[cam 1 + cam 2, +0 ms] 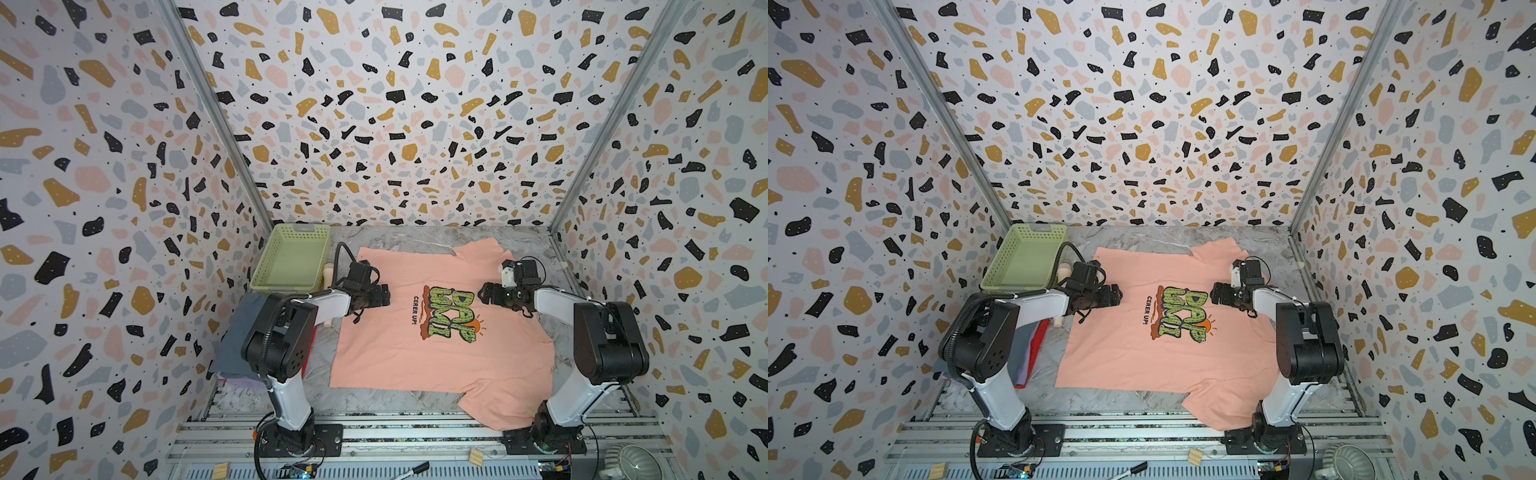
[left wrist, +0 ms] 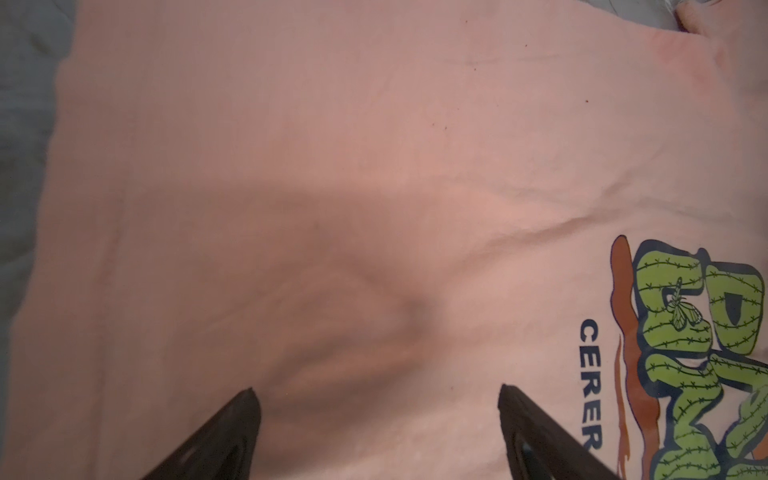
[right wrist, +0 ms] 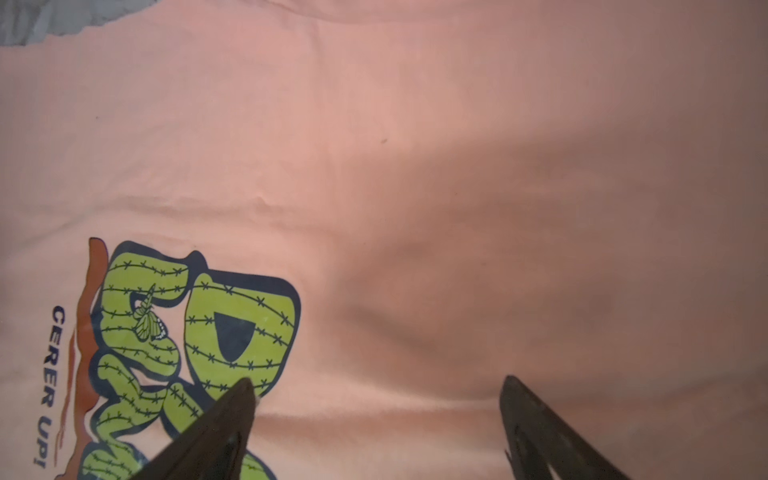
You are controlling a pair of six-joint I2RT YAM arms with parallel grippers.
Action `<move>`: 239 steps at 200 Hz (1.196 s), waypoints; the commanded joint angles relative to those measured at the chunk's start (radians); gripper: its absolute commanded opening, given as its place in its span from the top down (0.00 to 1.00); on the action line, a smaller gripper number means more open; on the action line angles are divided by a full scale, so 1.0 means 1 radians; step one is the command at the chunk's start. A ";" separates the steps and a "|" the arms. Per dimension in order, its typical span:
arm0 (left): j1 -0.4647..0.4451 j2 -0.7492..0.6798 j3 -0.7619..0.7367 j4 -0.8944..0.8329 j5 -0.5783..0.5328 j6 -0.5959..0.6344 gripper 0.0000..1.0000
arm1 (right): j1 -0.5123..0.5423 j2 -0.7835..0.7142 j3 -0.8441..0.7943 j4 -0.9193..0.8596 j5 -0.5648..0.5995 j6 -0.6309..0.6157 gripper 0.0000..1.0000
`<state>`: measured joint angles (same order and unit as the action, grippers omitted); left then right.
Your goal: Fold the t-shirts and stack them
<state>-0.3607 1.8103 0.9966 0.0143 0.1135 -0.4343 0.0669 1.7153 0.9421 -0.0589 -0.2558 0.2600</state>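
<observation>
Pale green perforated plastic basket (image 1: 282, 287), far left corner of the worktop: only its bare floor shows inside. Salmon-peach printed t-shirt (image 1: 415, 357) lies spread flat, print up, on the grey marble-pattern worktop (image 1: 415, 235). A folded slate-grey t-shirt (image 1: 237, 332) sits at the left edge. Left pincer (image 1: 386, 296) and right pincer (image 1: 483, 293) are over the spread shirt, jaws apart, holding nothing. Terrazzo-patterned walls (image 1: 374, 104) enclose three sides.

A grey marble-patterned tabletop (image 1: 415, 239) carries a salmon-peach t-shirt (image 1: 415, 365) with green bubble-letter print, spread flat across its middle, one sleeve spilling over the near edge. A pale green perforated plastic basket (image 1: 266, 266) sits in the far left corner, a beige wooden stick (image 1: 1064, 271) just beside it. Nearer lies a folded stack, slate-grey shirt (image 1: 237, 332) topmost, red shirt (image 1: 1041, 333) underneath.
</observation>
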 commanded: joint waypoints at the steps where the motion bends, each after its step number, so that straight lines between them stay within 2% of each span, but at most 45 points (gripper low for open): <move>1: 0.005 -0.034 0.095 -0.017 -0.040 0.036 0.09 | -0.006 -0.044 0.113 0.059 0.074 -0.016 0.08; 30: 0.005 0.035 0.247 -0.075 -0.143 0.065 0.09 | -0.017 0.036 0.276 0.109 0.176 -0.037 0.07; 63: 0.019 0.199 0.457 -0.162 -0.223 0.077 0.09 | -0.045 0.190 0.459 0.105 0.199 -0.051 0.08; 89: 0.046 0.346 0.631 -0.227 -0.252 0.087 0.13 | -0.074 0.294 0.562 0.120 0.141 -0.075 0.08; 130: 0.095 0.528 0.853 -0.273 -0.235 0.107 0.17 | -0.120 0.394 0.616 0.235 -0.014 -0.087 0.08; 176: 0.126 0.639 0.985 -0.285 -0.265 0.105 0.17 | -0.138 0.498 0.717 0.259 -0.042 -0.079 0.08; 203: 0.139 0.702 1.037 -0.283 -0.214 0.083 0.17 | -0.149 0.578 0.808 0.257 -0.076 -0.071 0.08; 221: 0.139 0.742 1.082 -0.296 -0.179 0.073 0.23 | -0.156 0.641 0.889 0.242 -0.101 -0.049 0.08; 239: 0.138 0.753 1.079 -0.288 -0.145 0.061 0.40 | -0.158 0.712 0.990 0.196 -0.108 -0.041 0.08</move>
<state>-0.2230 2.5290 2.0628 -0.2531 -0.1005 -0.3519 -0.0811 2.3631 1.8202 0.1848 -0.3271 0.2005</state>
